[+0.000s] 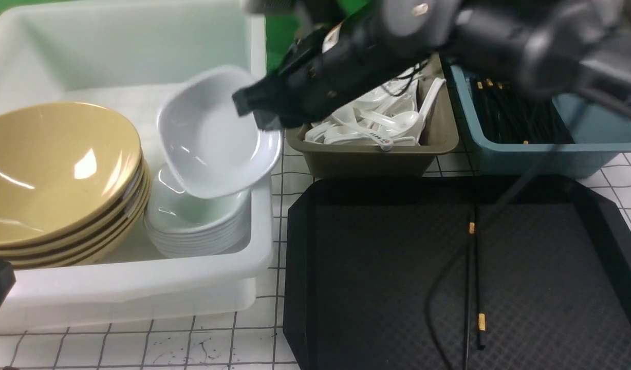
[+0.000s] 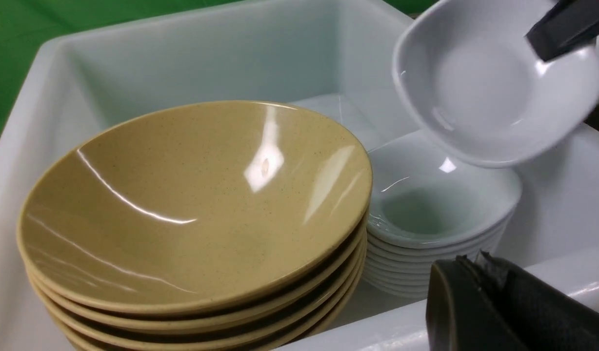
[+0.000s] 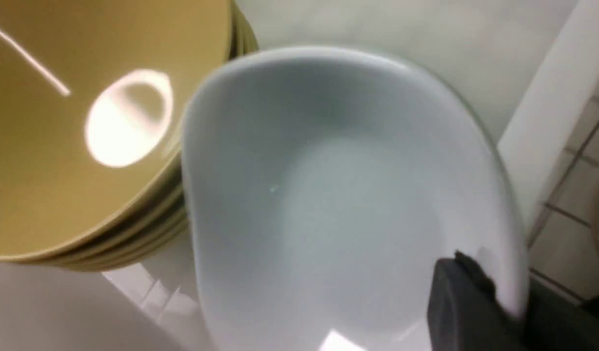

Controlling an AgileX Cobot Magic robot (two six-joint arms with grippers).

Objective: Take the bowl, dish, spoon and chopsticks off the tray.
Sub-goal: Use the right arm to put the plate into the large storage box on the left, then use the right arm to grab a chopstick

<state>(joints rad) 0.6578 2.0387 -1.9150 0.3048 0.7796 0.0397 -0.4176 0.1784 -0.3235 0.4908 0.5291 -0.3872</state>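
Note:
My right gripper [image 1: 251, 110] is shut on the rim of a white rounded-square dish [image 1: 212, 139]. It holds the dish tilted just above a stack of like dishes [image 1: 195, 231] in the white bin [image 1: 141, 277]. The right wrist view shows the dish [image 3: 329, 195] pinched between the fingers of that gripper [image 3: 504, 292]. Mustard-yellow bowls [image 1: 53, 169] are stacked beside it. Two black chopsticks [image 1: 472, 277] lie on the black tray [image 1: 377, 288]. My left gripper [image 2: 472, 258] is shut and empty at the bin's near rim. White spoons [image 1: 377, 123] fill the olive bin.
The olive bin [image 1: 372, 156] and a blue bin [image 1: 552, 149] with black chopsticks stand behind the tray. The right arm [image 1: 449, 36] spans above both bins. A black cable [image 1: 439, 288] hangs over the tray. The tabletop is white with a grid.

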